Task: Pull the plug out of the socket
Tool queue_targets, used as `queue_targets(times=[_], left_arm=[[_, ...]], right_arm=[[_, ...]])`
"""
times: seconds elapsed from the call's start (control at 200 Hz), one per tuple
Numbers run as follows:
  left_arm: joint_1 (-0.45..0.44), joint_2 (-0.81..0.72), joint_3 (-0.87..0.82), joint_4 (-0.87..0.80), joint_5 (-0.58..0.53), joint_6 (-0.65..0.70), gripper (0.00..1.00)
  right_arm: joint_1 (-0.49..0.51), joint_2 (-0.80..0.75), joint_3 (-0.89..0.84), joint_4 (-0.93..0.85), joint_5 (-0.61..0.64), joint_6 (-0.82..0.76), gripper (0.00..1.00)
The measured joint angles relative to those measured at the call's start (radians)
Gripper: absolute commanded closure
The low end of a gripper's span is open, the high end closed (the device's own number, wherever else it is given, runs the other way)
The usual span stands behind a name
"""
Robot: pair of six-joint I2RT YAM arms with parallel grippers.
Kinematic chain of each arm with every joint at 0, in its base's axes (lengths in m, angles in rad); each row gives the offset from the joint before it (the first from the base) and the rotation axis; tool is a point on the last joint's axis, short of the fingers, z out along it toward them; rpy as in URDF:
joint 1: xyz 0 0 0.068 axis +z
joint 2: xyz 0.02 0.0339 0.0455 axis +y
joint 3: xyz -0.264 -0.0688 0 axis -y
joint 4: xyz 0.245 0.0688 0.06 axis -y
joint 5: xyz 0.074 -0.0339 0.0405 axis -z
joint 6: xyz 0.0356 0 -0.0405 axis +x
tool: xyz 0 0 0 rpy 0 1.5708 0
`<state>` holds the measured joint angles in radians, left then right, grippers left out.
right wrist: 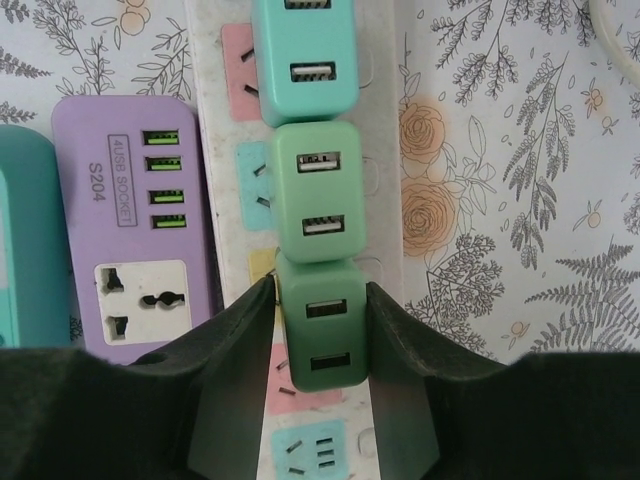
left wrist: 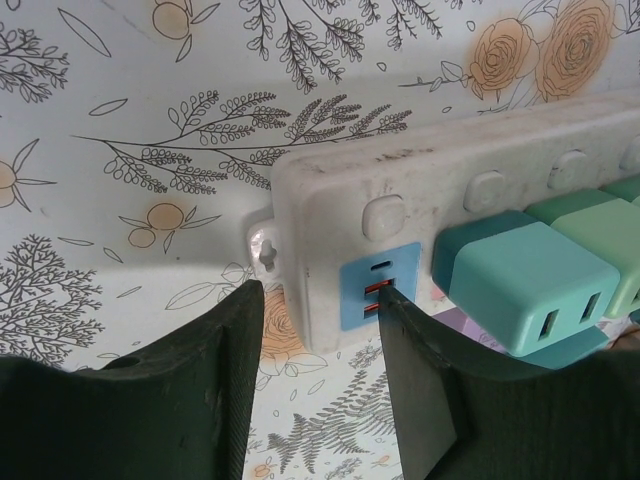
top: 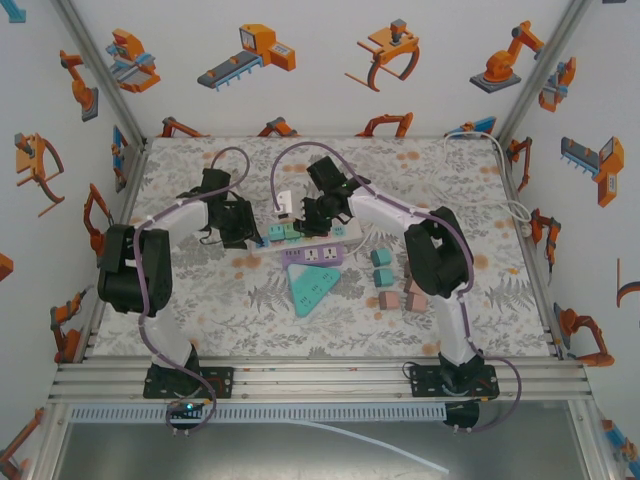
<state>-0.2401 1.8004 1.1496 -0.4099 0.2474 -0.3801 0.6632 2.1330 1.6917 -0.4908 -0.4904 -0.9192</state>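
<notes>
dark green plug (right wrist: 322, 340), seated in white power strip (right wrist: 383, 170)

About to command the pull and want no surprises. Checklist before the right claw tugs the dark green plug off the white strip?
1. Right claw on the dark green square plug: ok, one finger against each side.
2. Plug seated in the long white plastic power strip: ok, in line with its neighbours.
3. Left claw bracing the strip's end: cannot tell; fingers straddle it, firm contact unclear.
4. Light green neighbouring plug free of the fingers: ok.
5. Purple socket block clear of the right claw: cannot tell; one finger sits very close.
</notes>
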Motion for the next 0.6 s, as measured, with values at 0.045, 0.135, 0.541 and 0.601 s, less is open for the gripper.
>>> queue_targets(times=[0.045, 0.135, 0.541, 0.601], left_arm=[[-0.001, 0.003, 0.003, -0.002, 0.0, 0.0, 0.51], [-0.004, 0.008, 0.011, -0.007, -0.005, 0.001, 0.52], [-0.042, 0.028, 0.06, -0.053, -0.07, 0.032, 0.52], [-0.047, 0.029, 0.064, -0.057, -0.076, 0.036, 0.52]], right_arm=[[-0.001, 0.002, 0.005, -0.006, -0.006, -0.002, 0.66], [-0.005, 0.004, 0.018, -0.028, -0.019, -0.006, 0.69], [-0.013, 0.047, 0.111, -0.122, -0.046, 0.014, 0.83], [-0.015, 0.05, 0.124, -0.132, -0.05, 0.022, 0.83]])
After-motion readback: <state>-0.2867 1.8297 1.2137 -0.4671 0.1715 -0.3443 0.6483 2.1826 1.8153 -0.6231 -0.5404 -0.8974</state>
